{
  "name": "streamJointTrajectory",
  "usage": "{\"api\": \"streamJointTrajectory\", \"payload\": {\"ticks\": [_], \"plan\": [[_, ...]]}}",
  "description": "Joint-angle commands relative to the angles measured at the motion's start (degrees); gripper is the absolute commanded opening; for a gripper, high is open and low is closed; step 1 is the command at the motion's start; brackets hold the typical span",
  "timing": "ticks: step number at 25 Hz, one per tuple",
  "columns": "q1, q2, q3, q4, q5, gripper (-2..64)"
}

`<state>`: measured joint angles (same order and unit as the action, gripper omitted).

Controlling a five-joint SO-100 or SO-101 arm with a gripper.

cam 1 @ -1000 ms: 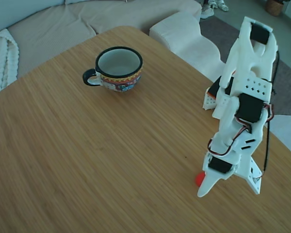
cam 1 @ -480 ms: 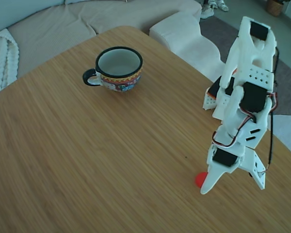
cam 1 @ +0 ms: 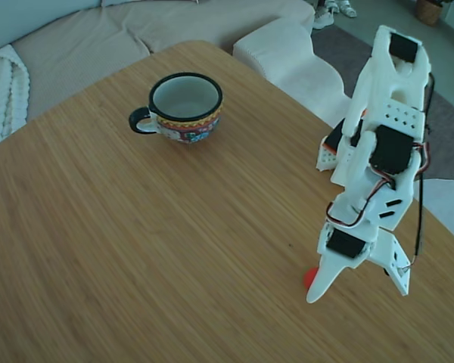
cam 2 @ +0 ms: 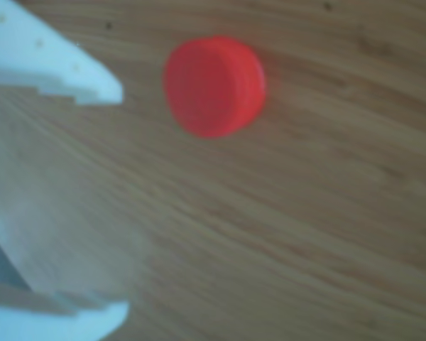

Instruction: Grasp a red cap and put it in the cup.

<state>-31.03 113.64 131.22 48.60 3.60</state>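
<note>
In the fixed view I see the cup [cam 1: 185,107] at far left on the table [cam 1: 136,242], upright and empty, well apart from everything else. Moving right, the cap [cam 1: 310,277] lies on the wood at the near right, mostly hidden behind the gripper [cam 1: 356,283], whose left finger comes down just in front of it.

In the other view the cap [cam 2: 213,86] sits flat on the wood, free, just right of the upper finger tip [cam 2: 92,78]. The gripper [cam 2: 117,199] stands wide open and holds nothing; the cap lies outside the gap, beyond the upper finger, not between the two.

My worry: if I close from here, I judge the fingers meet on air, or the upper finger nudges the cap and sends it sliding across the smooth wood. It is well in from the table edge, though, so a knock is unlikely to put it over.

Hard to read: the other view is blurred, the lower finger is cut off by the frame, and I cannot tell whether the tips touch the table.
</note>
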Motion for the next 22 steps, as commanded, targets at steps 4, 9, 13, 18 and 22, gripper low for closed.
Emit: {"api": "streamJointTrajectory", "payload": {"ticks": [4,9,13,18,22], "plan": [[-0.26,-4.66,-1.76,-2.64,0.00,41.9],[-0.35,-5.89,-4.83,1.32,0.00,41.7],[-0.35,-5.71,-7.65,6.86,-0.09,41.7],[-0.35,-5.98,-7.21,10.46,-0.09,41.7],[-0.88,-6.42,-7.12,12.57,-0.09,41.7]]}}
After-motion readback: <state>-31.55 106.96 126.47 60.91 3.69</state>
